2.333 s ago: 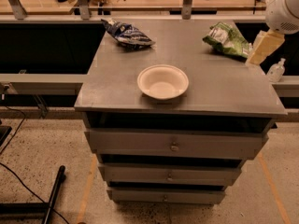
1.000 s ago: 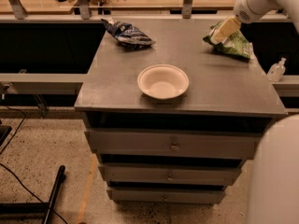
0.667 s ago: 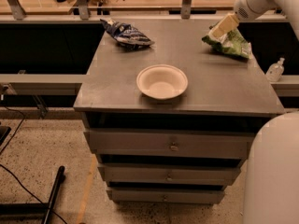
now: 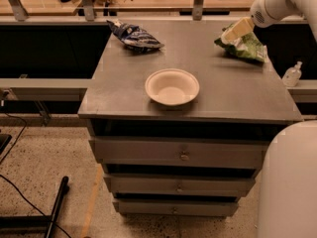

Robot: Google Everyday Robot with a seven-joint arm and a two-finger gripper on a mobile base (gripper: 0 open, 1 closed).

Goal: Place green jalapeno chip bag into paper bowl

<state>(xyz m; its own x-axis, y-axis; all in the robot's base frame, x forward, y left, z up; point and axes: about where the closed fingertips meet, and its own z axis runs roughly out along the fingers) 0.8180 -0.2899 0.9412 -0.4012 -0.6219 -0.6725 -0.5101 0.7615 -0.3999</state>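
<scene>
The green jalapeno chip bag lies on the far right of the grey cabinet top. My gripper comes in from the upper right and hovers above the bag's left upper end. The white paper bowl stands empty near the middle front of the top, well to the left of and nearer than the bag.
A dark blue and white chip bag lies at the far left of the top. A small clear bottle stands on the ledge to the right. The robot's white body fills the lower right corner. A workbench with clutter runs behind.
The arm swung in from the right edge and moved left over the green bag, stopping above its left end. The bag and bowl have not moved.
</scene>
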